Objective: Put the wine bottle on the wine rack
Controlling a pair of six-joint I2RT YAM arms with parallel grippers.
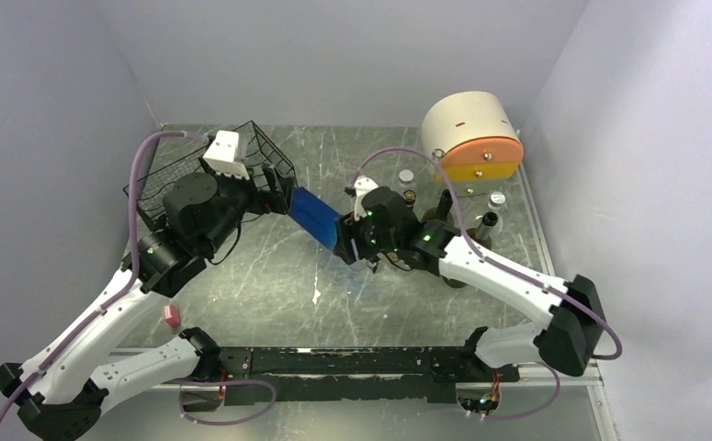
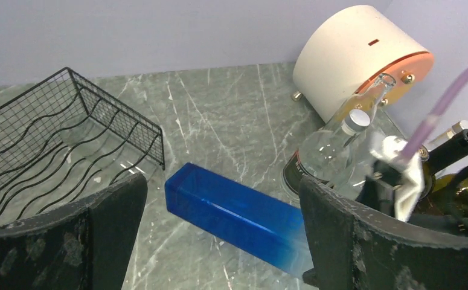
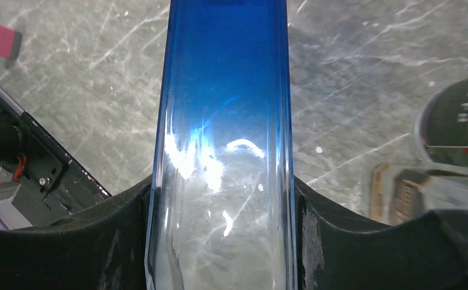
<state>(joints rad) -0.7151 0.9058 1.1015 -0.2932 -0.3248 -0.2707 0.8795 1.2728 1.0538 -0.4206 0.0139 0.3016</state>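
The wine bottle [image 1: 315, 213] is a square glass bottle, deep blue at one end and clear at the other. My right gripper [image 1: 350, 241] is shut on its clear end, a finger pressed to each side [image 3: 222, 199], and the bottle [image 3: 225, 109] runs out lengthwise over the table. Its blue end [image 2: 231, 208] points at my left gripper [image 2: 222, 181], which stands wide open, both fingers apart from the glass. The black wire wine rack [image 1: 173, 170] sits at the back left, just behind the left gripper [image 1: 274, 188]; its wavy cradles [image 2: 44, 142] hold nothing.
A cream-and-orange drum-shaped box [image 1: 473, 136] stands at the back right. Several upright bottles [image 1: 444, 213] crowd beside the right arm, among them a clear one [image 2: 340, 145] and a dark green one [image 2: 461, 181]. A small pink object [image 1: 172, 315] lies near the left arm.
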